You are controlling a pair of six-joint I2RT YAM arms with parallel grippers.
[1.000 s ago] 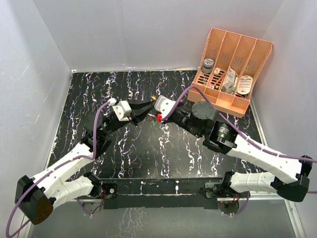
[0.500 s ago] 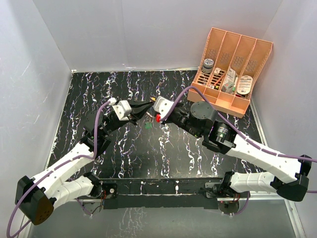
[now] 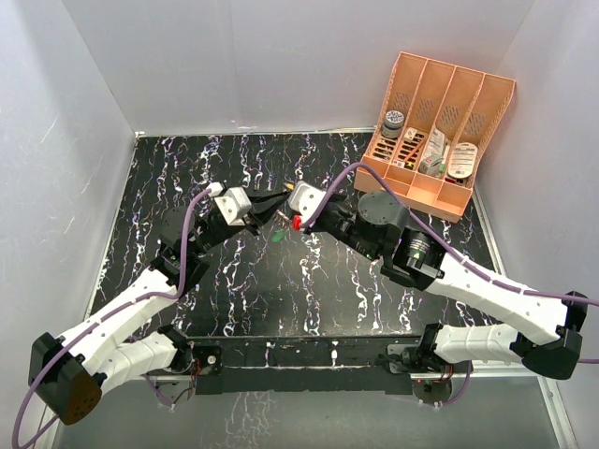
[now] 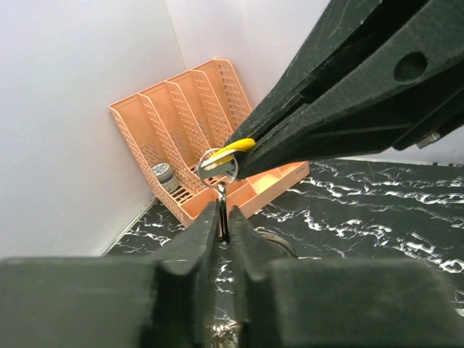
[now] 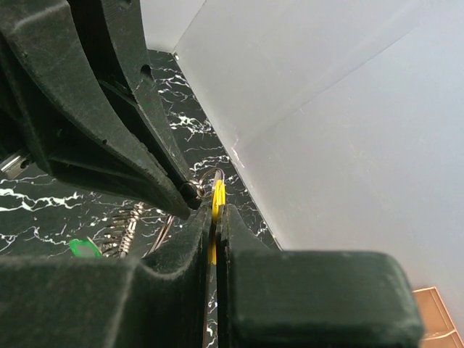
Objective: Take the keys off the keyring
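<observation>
Above the middle of the black, white-veined desk [image 3: 234, 281] the two arms meet tip to tip. The left gripper [image 4: 225, 212] is closed on the lower edge of the keyring [image 4: 218, 164], a thin silver loop held clear of the desk and standing upright between its fingertips. From the other side, the right gripper [image 5: 215, 212] is clamped flat on the yellow key [image 4: 232, 148], whose coloured head pokes out past the fingertips and lies against the top of the ring. Whether that key is threaded on the wire or only touching it cannot be told. In the right wrist view the dark fingers of the left gripper come in from the upper left and end just beside the yellow key, with a sliver of the ring showing between them. The green key [image 3: 279, 236] hangs from the ring, just below the spot where the two grippers meet and touching neither. An orange rack [image 3: 440, 131] with several slots holding small items leans in the far right corner, well apart from the grippers.
</observation>
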